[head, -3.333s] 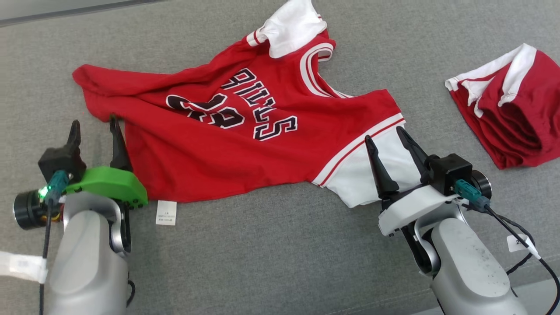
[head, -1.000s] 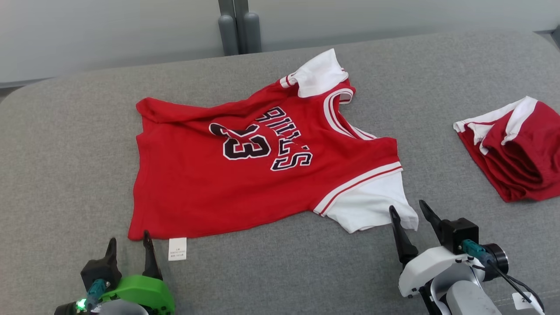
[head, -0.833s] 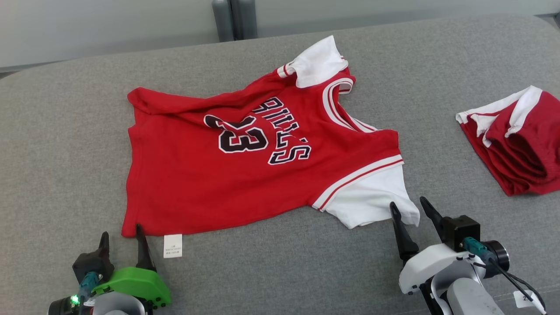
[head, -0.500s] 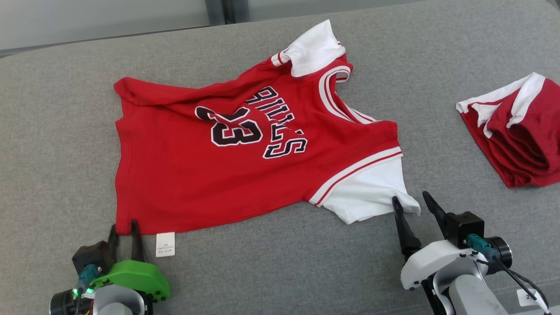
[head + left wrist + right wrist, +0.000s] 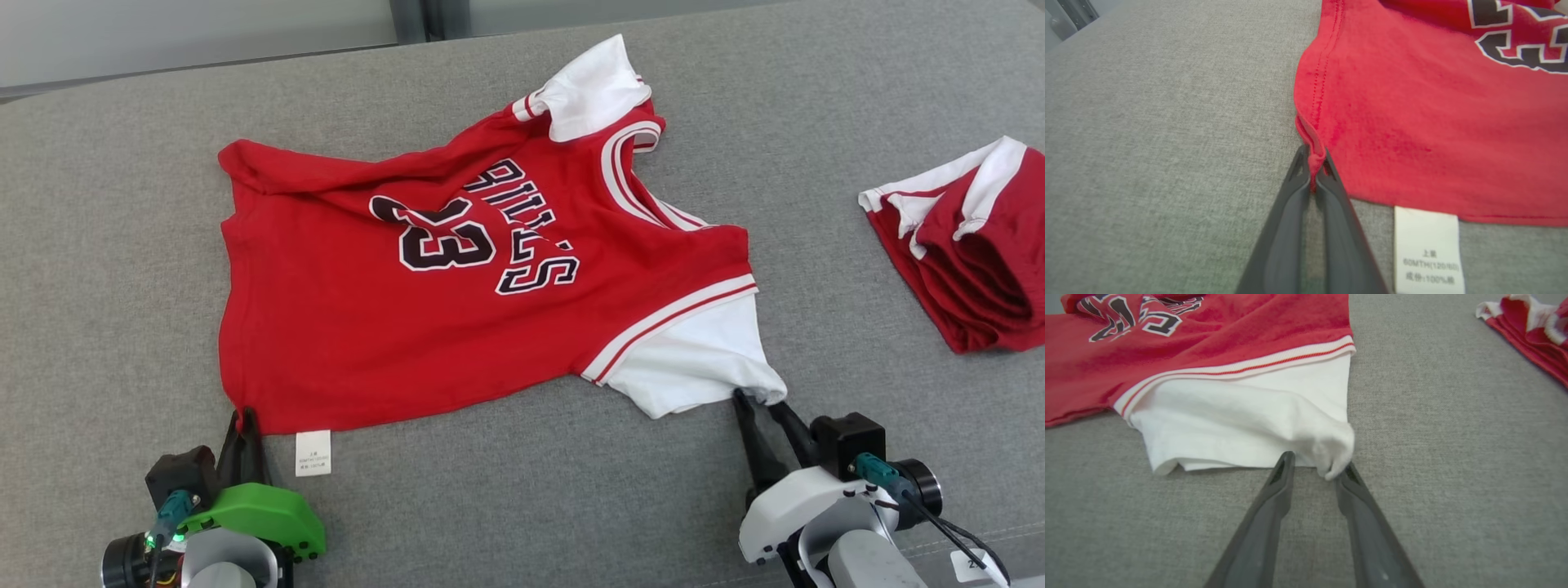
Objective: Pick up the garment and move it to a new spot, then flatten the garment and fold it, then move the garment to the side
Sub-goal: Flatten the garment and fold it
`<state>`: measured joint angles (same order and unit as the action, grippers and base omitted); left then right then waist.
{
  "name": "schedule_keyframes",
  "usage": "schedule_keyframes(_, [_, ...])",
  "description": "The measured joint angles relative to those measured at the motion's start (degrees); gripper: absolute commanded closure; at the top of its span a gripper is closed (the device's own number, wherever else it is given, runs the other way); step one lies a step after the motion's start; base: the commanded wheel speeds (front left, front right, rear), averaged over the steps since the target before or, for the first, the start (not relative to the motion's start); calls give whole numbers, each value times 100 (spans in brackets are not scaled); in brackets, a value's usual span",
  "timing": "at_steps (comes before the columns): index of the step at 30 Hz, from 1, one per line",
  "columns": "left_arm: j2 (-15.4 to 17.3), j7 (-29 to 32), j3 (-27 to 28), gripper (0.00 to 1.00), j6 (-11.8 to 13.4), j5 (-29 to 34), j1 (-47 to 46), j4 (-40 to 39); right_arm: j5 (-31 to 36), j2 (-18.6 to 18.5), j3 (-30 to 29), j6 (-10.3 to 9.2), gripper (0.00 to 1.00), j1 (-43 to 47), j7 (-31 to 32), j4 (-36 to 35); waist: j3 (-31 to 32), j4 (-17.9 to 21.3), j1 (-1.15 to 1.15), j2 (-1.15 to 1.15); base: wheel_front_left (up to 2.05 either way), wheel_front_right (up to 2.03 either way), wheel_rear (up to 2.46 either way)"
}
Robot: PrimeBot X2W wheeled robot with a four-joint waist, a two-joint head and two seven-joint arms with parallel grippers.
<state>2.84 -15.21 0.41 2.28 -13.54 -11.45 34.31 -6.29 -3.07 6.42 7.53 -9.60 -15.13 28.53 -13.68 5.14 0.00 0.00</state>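
On grey upholstery point(image 5: 122, 204) the red jersey point(image 5: 367, 327) lies spread, left tool point(image 5: 1314, 163) pinching its hem point(image 5: 1316, 102), right tool point(image 5: 1316, 463) parted at its sleeve point(image 5: 1241, 416).

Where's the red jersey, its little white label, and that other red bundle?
red jersey point(image 5: 424, 343), head view, on the plain red cloth below the number.
white label point(image 5: 313, 452), head view, on the middle of the tag.
red bundle point(image 5: 980, 269), head view, on its folded red layers.
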Motion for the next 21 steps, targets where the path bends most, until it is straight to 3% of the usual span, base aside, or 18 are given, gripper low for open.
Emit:
schedule_keyframes(1, [0, 1, -1, 100, 0, 0, 2, -7, -1, -5, 8, 1, 86, -4, 0, 4, 7, -4, 0, 0, 0, 0, 0])
schedule_keyframes(2, [0, 2, 1, 100, 0, 1, 8, -32, -5, -10, 16, 1, 100, -5, -1, 5, 18, -8, 0, 0, 0, 0, 0])
schedule_keyframes(11, [-3, 8, 22, 100, -26, 86, 219, -361, -227, -21, 133, 0, 100, 57, 0, -300, 272, -5, 0, 0, 0, 0, 0])
schedule_keyframes(21, [-8, 9, 247, 100, -229, 372, 442, -1168, -1249, -221, 857, 0, 100, -177, 0, -1129, 913, 2, 0, 0, 0, 0, 0])
